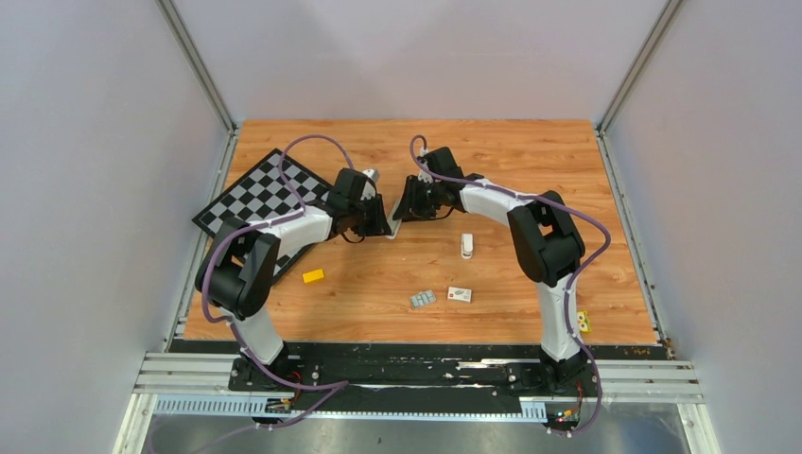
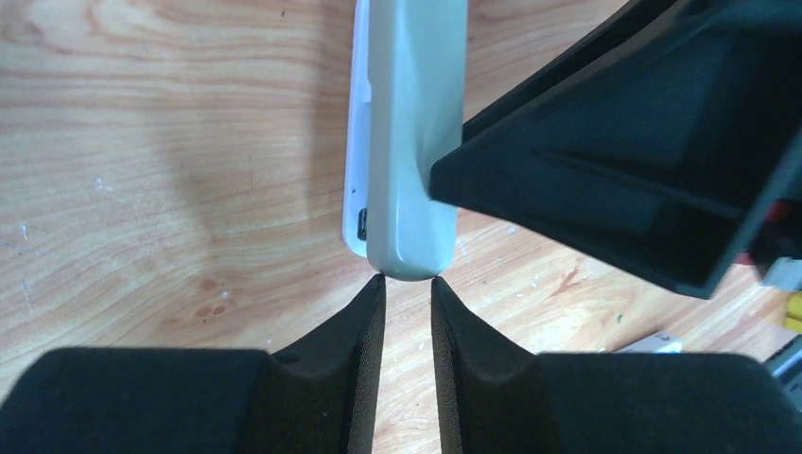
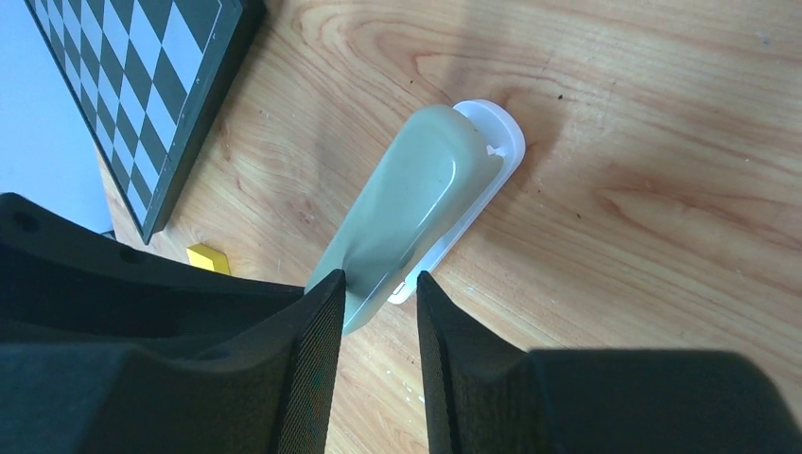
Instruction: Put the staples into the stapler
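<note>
The stapler (image 2: 411,142), grey-green top on a white base, lies on the wooden table between both grippers; only a sliver shows in the top view (image 1: 393,230). My left gripper (image 2: 409,282) has its jaws a narrow gap apart, tips touching the stapler's rounded end, nothing between them. My right gripper (image 3: 378,279) is also narrowly open at the same end of the stapler (image 3: 426,189); the grey top runs behind its left finger, apparently raised off the base there. The staples (image 1: 422,299) lie loose on the table nearer the arm bases, beside the tiny white box (image 1: 460,294).
A checkerboard (image 1: 260,194) lies at the left, under the left arm. A small yellow block (image 1: 313,276) sits near it. A small white object (image 1: 466,246) lies right of the grippers. A yellow item (image 1: 584,322) sits at the right front edge.
</note>
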### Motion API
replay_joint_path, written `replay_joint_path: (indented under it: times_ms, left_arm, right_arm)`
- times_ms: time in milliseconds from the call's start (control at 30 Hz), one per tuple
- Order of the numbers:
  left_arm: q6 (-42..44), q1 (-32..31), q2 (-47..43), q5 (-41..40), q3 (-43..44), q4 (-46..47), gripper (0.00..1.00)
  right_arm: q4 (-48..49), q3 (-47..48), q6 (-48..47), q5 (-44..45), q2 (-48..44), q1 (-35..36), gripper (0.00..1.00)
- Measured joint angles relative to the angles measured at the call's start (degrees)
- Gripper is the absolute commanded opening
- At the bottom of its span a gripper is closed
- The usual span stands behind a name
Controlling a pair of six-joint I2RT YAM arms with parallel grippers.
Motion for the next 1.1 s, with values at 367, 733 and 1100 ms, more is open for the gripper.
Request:
replay_joint_path:
  times_ms: [367,733,1100]
  left_arm:
    - [0.7,-0.07,3.21,-4.0,-1.25,-0.35,0.25]
    - [-1.2,-0.07,-3.21,-2.95,-2.62,-2.05,0.37]
    - [-2.47,-0.04,-2.27,-0.31,0.02,1.81,0.33]
  right_arm:
    - [1.29,-0.11,-0.44,1.03,0.31,0.0,0.35]
    - [1.51,-0.11,-1.81,1.44,0.31,0.13,0.35]
    - [1.42,-0.26,-2.32,1.99,0.28,0.28,0.35]
